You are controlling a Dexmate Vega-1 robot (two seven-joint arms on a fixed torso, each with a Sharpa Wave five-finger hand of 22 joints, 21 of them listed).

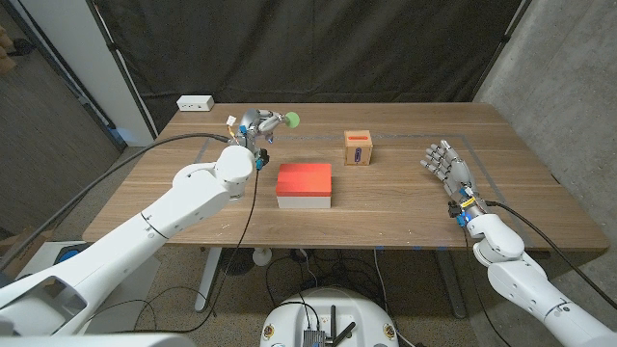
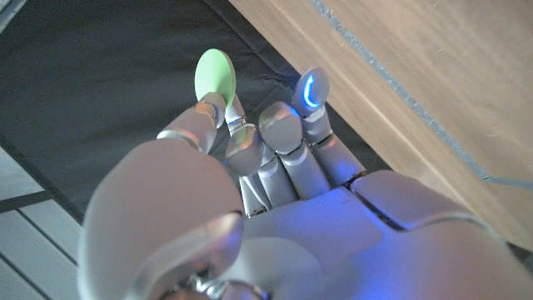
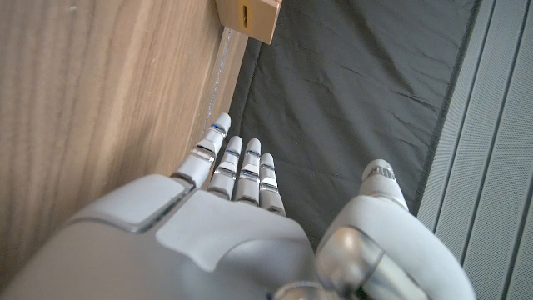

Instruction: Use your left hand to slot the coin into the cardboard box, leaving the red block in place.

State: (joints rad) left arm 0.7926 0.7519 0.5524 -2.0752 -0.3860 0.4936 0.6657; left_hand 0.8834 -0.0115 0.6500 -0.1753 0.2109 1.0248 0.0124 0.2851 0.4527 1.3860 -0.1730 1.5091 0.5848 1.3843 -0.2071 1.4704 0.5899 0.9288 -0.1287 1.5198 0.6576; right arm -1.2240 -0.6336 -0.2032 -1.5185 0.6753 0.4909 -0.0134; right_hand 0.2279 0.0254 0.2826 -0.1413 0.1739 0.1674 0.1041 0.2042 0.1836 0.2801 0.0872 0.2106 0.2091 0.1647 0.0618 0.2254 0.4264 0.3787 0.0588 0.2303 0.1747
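Green coin (image 1: pixel 292 120) pinched in our raised left hand (image 1: pixel 256 125) at the far left, well apart from the cardboard box (image 1: pixel 359 147); sweeping right too low, we risk nudging the red block (image 1: pixel 305 179).

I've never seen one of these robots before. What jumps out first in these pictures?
The bright red block at the table's middle catches the eye first. Next, the left hand raised near the far edge, pinching a pale green coin in its fingers. A small cardboard box with a slot stands to the block's far right, while the right hand waits, holding nothing.
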